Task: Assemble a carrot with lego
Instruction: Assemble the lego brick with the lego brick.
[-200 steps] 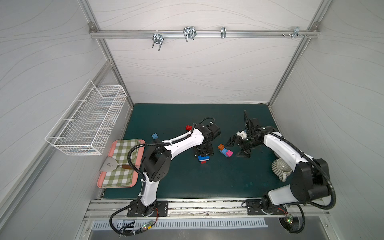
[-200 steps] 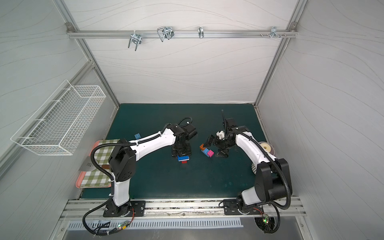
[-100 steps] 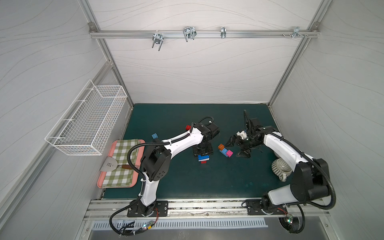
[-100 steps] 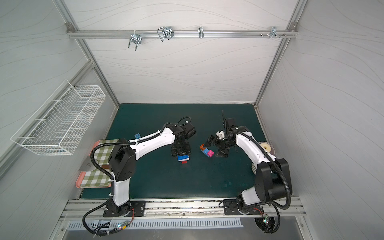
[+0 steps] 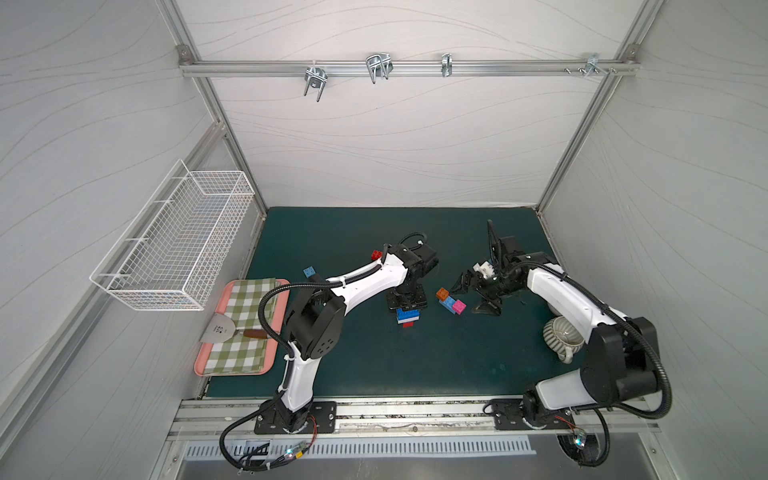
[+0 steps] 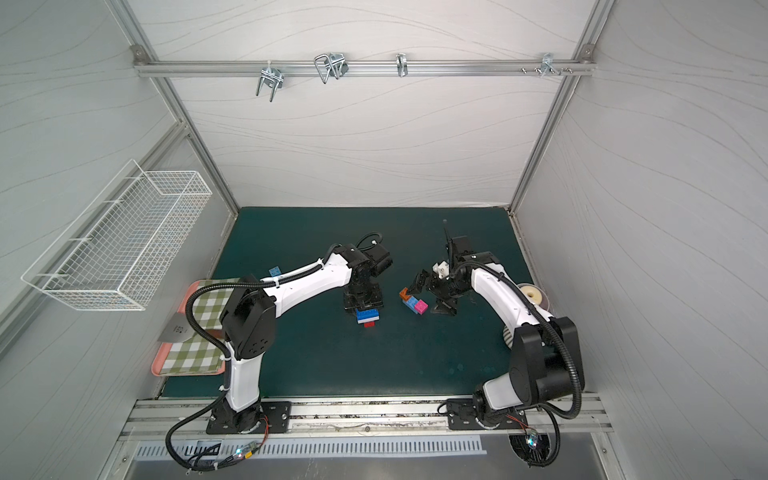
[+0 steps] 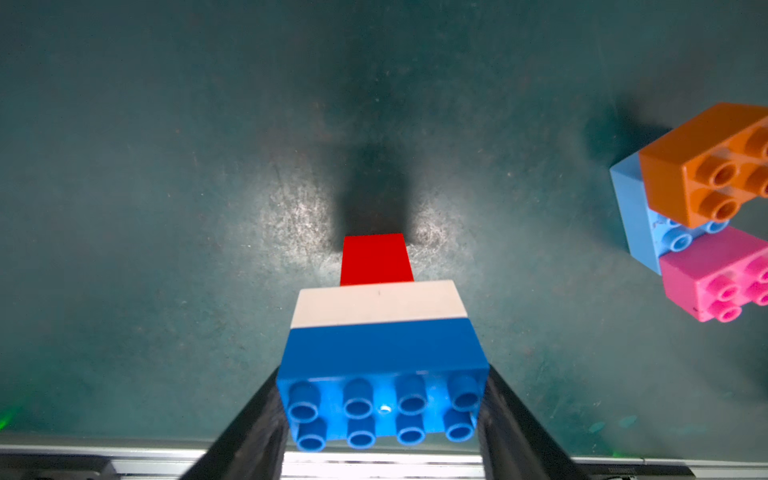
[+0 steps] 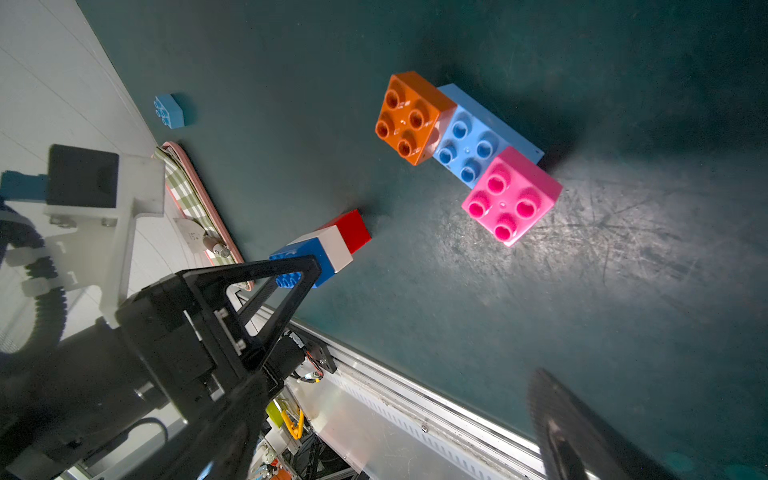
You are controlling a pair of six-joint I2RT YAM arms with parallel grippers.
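- Top views, far left: a wire basket point(image 5: 174, 245) is hung on the side wall. Below it a pink tray point(image 5: 281, 286) is laid at the edge of the green mat point(image 5: 415, 365). A checked cloth point(image 5: 245, 316) and a metal spatula point(image 5: 220, 331) are carried on the tray.
- Left of centre: a small blue brick point(image 5: 309, 272) and a small red brick point(image 5: 377, 254) are seen loose on the mat beside the left arm, well apart from the other bricks.
- Centre: the left claw point(image 7: 380, 399) is closed on the unfinished carrot point(image 7: 382, 332), which is gripped across the ends of its blue brick. White and red layers are joined beneath, and the narrow red tip is pointed down at the mat. Whether the tip touches the mat cannot be told.
- Right of centre: a brick group point(image 8: 465, 153) is set on the mat between the two claws, apart from the carrot. In it, an orange and a pink brick are pressed onto the ends of a light-blue brick, studs up.
- Right: the right claw point(image 5: 467, 300) is held wide open with nothing in it, just beside the group.
- Far right: a ribbed cup point(image 5: 563, 336) is partly hidden by the right arm.
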